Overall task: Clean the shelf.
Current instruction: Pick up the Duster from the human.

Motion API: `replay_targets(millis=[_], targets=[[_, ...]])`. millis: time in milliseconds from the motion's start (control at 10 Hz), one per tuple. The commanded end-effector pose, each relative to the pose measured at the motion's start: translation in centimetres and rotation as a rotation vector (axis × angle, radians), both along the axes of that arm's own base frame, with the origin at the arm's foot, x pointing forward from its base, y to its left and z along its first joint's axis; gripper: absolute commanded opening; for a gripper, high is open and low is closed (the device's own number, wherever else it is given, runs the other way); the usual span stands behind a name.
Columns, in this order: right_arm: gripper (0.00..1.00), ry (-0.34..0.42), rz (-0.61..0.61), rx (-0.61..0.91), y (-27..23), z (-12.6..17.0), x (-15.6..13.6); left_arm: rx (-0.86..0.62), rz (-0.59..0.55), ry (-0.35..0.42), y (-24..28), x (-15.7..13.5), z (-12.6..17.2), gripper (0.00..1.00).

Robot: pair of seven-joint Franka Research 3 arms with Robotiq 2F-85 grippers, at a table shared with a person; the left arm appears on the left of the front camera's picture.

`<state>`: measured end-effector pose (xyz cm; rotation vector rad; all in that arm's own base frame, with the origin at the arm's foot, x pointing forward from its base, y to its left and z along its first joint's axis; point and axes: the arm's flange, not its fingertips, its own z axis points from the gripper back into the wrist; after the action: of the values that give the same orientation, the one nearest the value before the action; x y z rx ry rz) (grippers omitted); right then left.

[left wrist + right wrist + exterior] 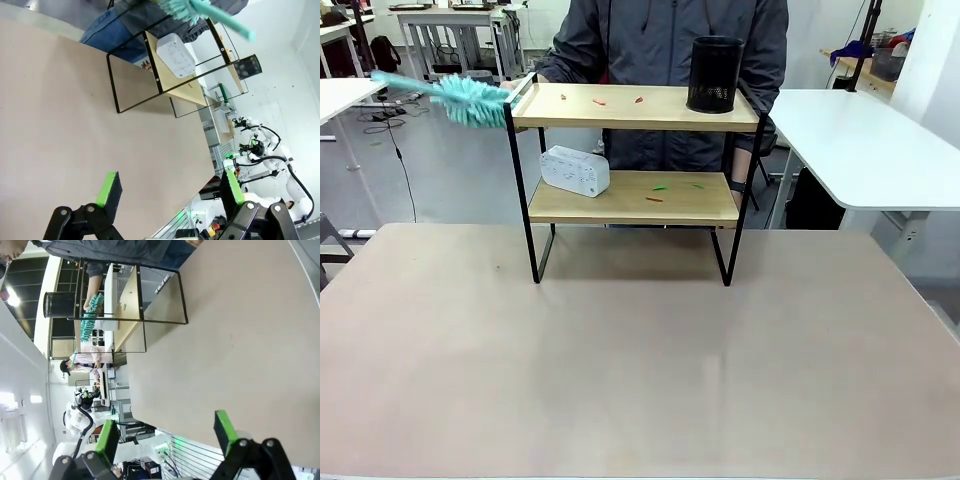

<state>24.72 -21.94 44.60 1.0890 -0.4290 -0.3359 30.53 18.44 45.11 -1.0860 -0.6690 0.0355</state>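
Note:
The shelf, two light wooden boards in a thin black frame, stands at the table's far side. Small red scraps lie on its top board, red and green ones on the lower board. A person behind it holds a teal fluffy duster at the top board's left end. My left gripper is open above the bare tabletop, well short of the shelf. My right gripper is open too, far from the shelf.
A black mesh pen cup stands on the top board's right end. A white box-shaped device sits on the lower board at the left. The brown tabletop in front is bare. White tables flank the scene.

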Motion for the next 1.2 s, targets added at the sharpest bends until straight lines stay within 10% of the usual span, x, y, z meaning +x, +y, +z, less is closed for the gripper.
replay_targets(millis=[0,600,1100], targets=[[1.00,-0.029,0.009,-0.004,-0.1,-0.1,0.2,-0.109,-0.042,0.008,0.3,-0.7,0.8,1.00],[1.00,-0.029,0.009,-0.004,-0.1,-0.1,0.2,-0.411,-0.022,0.422,0.7,17.6,9.1,1.00],[1.00,-0.029,0.009,-0.004,-0.1,-0.1,0.2,-0.342,-0.086,0.663,-6.2,25.8,5.1,1.00]])
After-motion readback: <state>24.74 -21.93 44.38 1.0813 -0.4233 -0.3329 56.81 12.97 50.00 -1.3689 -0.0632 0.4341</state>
